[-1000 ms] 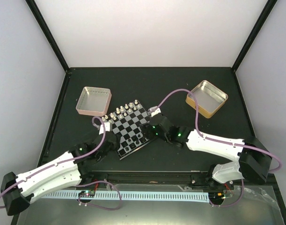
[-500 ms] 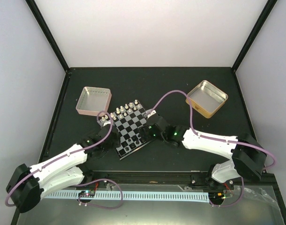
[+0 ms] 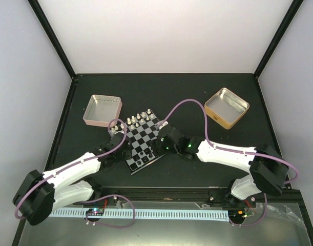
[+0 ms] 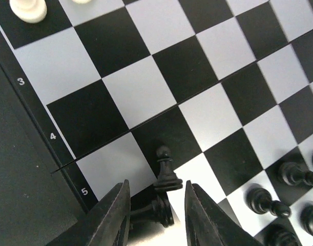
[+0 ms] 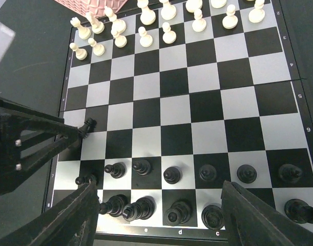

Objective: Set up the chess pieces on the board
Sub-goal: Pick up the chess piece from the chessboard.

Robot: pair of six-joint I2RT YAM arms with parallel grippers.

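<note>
My left arm (image 3: 74, 166) reaches forward and to the right from its base, wrist tipped down. The left gripper (image 4: 156, 188) hangs low, jaws only narrowly apart. My right arm (image 3: 228, 154) stretches out leftward, and the right gripper (image 5: 159, 193) points downward with its fingers (image 5: 74, 215) spread wide.

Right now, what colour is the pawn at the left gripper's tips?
Black. The pawn shows best in the left wrist view.

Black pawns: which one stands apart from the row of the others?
The pawn between the fingers of the left gripper, by the board's edge. It stands ahead of the other pawns' row.
</note>
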